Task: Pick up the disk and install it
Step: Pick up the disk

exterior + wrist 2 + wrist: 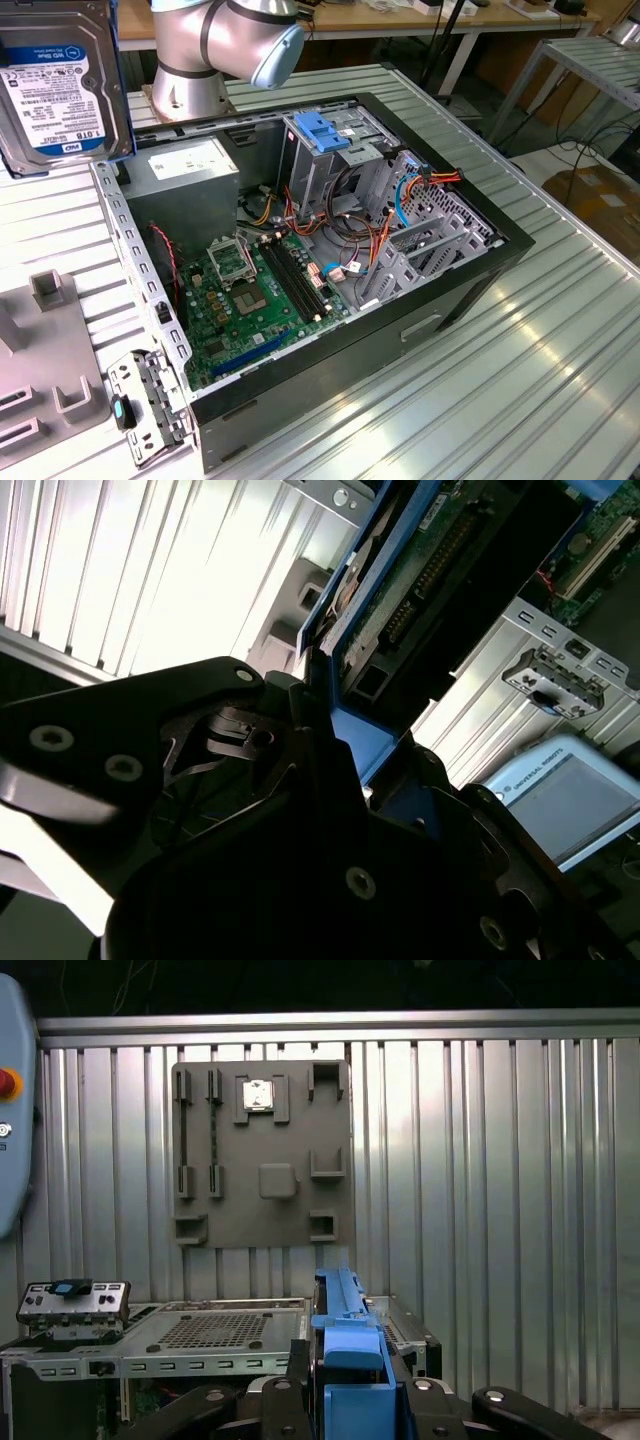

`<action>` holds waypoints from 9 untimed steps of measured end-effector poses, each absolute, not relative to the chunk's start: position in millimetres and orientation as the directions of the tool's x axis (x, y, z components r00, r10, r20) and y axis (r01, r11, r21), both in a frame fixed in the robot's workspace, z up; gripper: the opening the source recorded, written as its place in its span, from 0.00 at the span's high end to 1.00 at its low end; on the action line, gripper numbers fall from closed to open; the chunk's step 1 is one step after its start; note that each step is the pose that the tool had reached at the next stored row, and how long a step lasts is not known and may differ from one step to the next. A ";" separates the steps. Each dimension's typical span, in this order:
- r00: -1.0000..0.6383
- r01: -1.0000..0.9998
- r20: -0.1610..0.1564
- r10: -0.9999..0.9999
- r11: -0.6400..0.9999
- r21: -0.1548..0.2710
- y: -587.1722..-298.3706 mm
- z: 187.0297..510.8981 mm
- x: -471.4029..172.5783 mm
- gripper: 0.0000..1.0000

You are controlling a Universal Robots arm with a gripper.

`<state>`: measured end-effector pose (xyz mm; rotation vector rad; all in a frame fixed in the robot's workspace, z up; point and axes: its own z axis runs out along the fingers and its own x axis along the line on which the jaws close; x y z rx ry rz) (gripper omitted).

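The disk (60, 80) hangs high at the exterior view's left, above the table beside the open computer case (470, 290); its labelled silver face and blue side rail show. In the second wrist view its circuit-board side (440, 570) and blue rail run away from my gripper (340, 735), whose black fingers (300, 705) are shut on the blue edge. The first wrist view shows the blue rail (345, 1325) edge-on, clamped in my gripper (350, 1370). The tall grey drive cage with its blue latch (322, 132) stands at the case's far side.
The robot arm's base (220, 45) stands behind the case. Motherboard (250, 290), power supply (190, 170) and loose cables (370, 250) fill the case. A grey fixture plate (262, 1150) lies on the ribbed table. A pendant (570, 800) rests nearby.
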<state>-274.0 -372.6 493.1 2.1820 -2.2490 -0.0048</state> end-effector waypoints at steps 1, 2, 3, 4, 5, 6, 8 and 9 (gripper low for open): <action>-0.030 -1.000 0.004 -1.000 0.030 0.008 -372.7 493.1 -272.9 0.63; -0.030 -1.000 0.004 -1.000 0.030 0.008 -372.6 493.1 -272.1 0.63; -0.030 -1.000 0.004 -1.000 0.030 0.008 -372.6 493.2 -271.1 0.63; -0.030 -1.000 0.004 -1.000 0.030 0.008 -372.6 493.1 -270.4 0.63; -0.030 -1.000 0.004 -1.000 0.030 0.008 -372.6 493.1 -269.2 0.63; -0.030 -1.000 0.004 -1.000 0.030 0.008 -372.6 493.1 -268.4 0.63; -0.030 -1.000 0.004 -1.000 0.030 0.008 -372.6 493.1 -266.7 0.63; -0.030 -1.000 0.004 -1.000 0.030 0.008 -372.6 493.1 -265.9 0.63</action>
